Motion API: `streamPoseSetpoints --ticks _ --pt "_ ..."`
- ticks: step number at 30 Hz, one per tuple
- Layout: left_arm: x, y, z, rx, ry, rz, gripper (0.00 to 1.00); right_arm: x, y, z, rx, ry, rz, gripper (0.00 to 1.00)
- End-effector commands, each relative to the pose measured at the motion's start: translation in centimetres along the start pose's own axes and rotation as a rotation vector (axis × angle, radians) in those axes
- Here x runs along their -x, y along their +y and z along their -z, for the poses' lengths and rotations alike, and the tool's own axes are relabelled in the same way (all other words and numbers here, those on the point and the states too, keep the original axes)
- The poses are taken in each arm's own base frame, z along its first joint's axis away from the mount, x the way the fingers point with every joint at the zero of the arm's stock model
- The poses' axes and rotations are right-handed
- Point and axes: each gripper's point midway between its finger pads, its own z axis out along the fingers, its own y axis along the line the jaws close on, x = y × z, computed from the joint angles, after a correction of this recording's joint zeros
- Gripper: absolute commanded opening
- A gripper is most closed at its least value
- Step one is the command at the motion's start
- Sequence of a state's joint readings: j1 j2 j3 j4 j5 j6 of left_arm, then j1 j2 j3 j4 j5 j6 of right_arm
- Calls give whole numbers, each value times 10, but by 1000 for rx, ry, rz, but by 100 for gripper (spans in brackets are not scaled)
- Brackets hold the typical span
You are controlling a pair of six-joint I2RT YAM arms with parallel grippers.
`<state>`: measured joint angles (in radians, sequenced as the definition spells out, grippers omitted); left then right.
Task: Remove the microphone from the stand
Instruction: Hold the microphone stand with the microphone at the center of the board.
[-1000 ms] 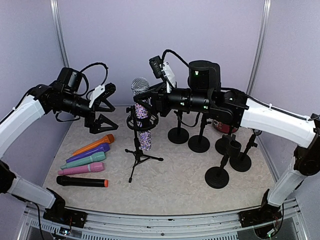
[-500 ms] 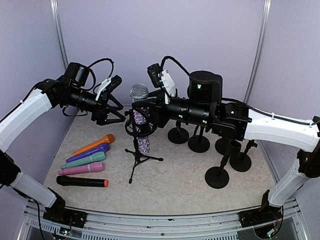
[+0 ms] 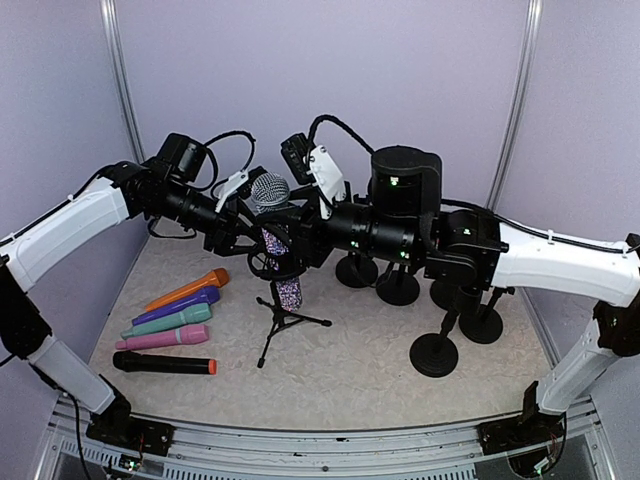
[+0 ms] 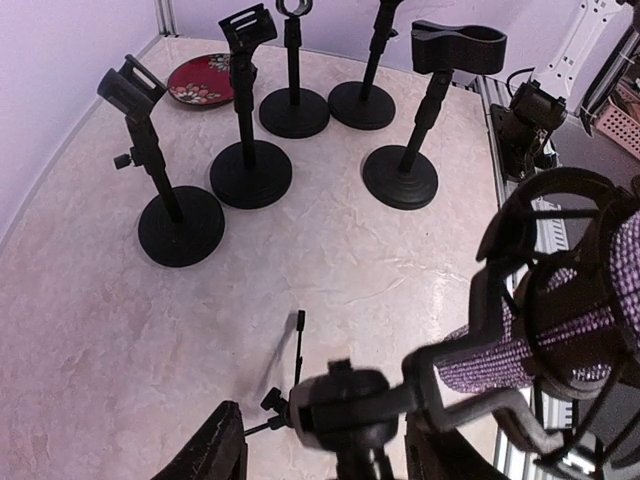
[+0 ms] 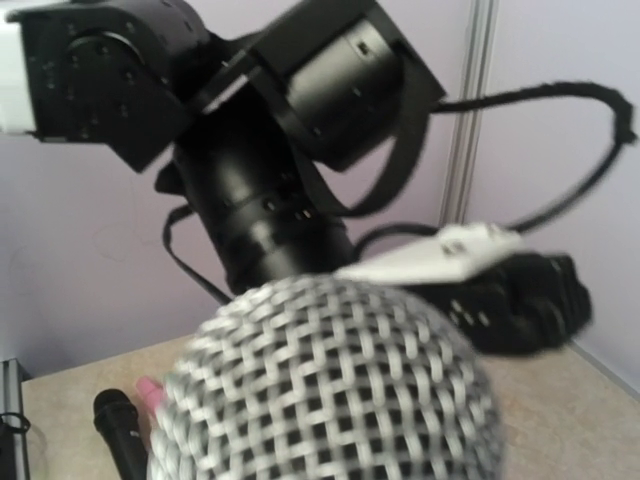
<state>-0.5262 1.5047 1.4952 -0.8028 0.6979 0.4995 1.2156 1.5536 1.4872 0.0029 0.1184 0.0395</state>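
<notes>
The microphone (image 3: 271, 191) has a silver mesh head and a purple glitter body, and sits in the black cage clamp of a small tripod stand (image 3: 283, 318). My right gripper (image 3: 301, 231) reaches in from the right and is shut on the body just under the head. The head (image 5: 330, 390) fills the bottom of the right wrist view and hides the fingers. My left gripper (image 3: 245, 236) comes in from the left. In the left wrist view it (image 4: 325, 452) stands open, one finger on each side of the stand's pivot joint (image 4: 345, 400), with the purple body (image 4: 500, 355) to the right.
Several coloured microphones lie at the left, from an orange one (image 3: 190, 288) to a black one (image 3: 165, 364). Several empty round-base stands (image 3: 435, 355) crowd the right side under my right arm. A red bowl (image 4: 200, 78) sits at the far corner.
My left gripper has swung right to the stand and its jaws have narrowed around the pivot joint. My right arm, microphone and stand have shifted slightly left and lower.
</notes>
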Motion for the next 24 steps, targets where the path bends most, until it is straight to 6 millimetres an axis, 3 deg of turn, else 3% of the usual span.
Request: streamPoseSetpoints --ticks 1,7,15,18,24 --pt "6 -2 -17 -7 -5 -50 51 68 1 28 -18 -179 5 0" --pt "5 0 -35 -6 9 -73 43 78 -3 34 -35 -200 7 0" --pt "2 16 -46 54 27 -123 21 88 -3 39 -44 -212 23 0" --pt "1 23 -51 88 38 -156 11 99 -5 46 -50 -235 25 0" --pt "-9 31 -61 130 79 -216 2 119 -11 66 -73 -270 30 0"
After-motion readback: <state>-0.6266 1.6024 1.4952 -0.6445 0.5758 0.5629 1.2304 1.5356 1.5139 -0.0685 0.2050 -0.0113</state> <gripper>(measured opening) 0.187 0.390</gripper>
